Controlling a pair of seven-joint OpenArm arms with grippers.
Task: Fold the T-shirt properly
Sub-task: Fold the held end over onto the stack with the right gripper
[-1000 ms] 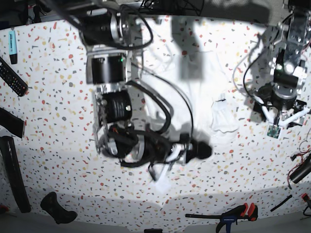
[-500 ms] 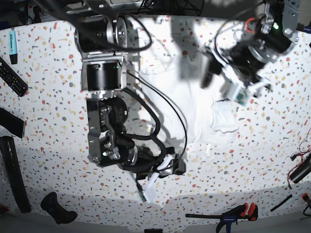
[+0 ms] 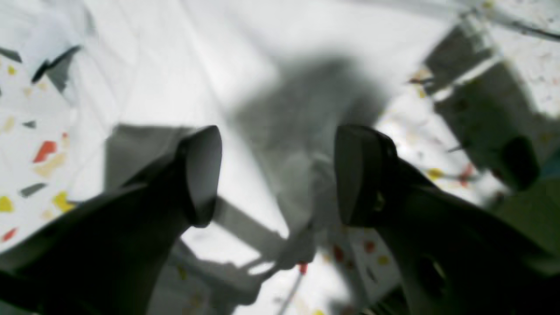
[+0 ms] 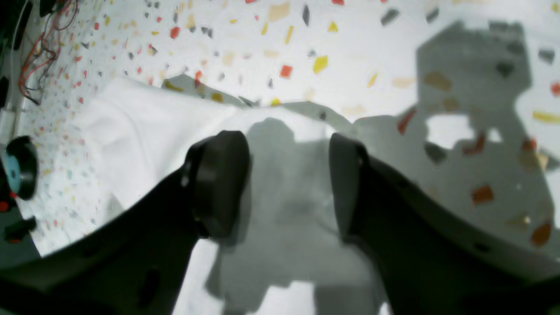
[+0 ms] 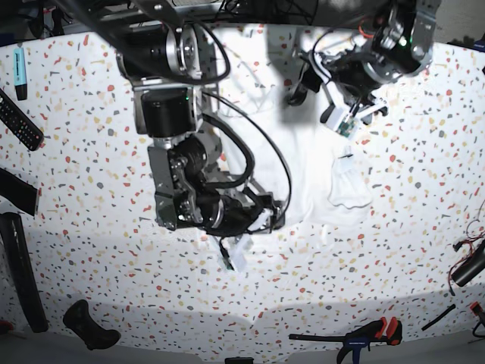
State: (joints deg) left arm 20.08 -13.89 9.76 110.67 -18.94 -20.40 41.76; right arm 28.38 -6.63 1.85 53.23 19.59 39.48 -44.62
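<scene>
The white T-shirt (image 5: 311,171) lies crumpled in the middle of the speckled tabletop (image 5: 83,174), one sleeve (image 5: 349,186) sticking out to the right. My right gripper (image 5: 274,212) hovers low at the shirt's near-left edge. In the right wrist view the right gripper (image 4: 284,183) is open, with the T-shirt (image 4: 144,131) under it and nothing between the fingers. My left gripper (image 5: 298,89) hangs over the shirt's far part. The left wrist view shows the left gripper (image 3: 280,175) part open above the T-shirt (image 3: 175,65), holding nothing.
A remote control (image 5: 19,121) and a blue marker (image 5: 19,72) lie at the far left. Black tools (image 5: 91,326) sit at the near left. A clamp with red handles (image 5: 367,336) rests at the near edge, and cables (image 5: 470,265) at the right edge.
My left arm has swung from the table's right side up and inward over the shirt's far part. My right gripper has come down at the near shirt edge. Both stay open.
</scene>
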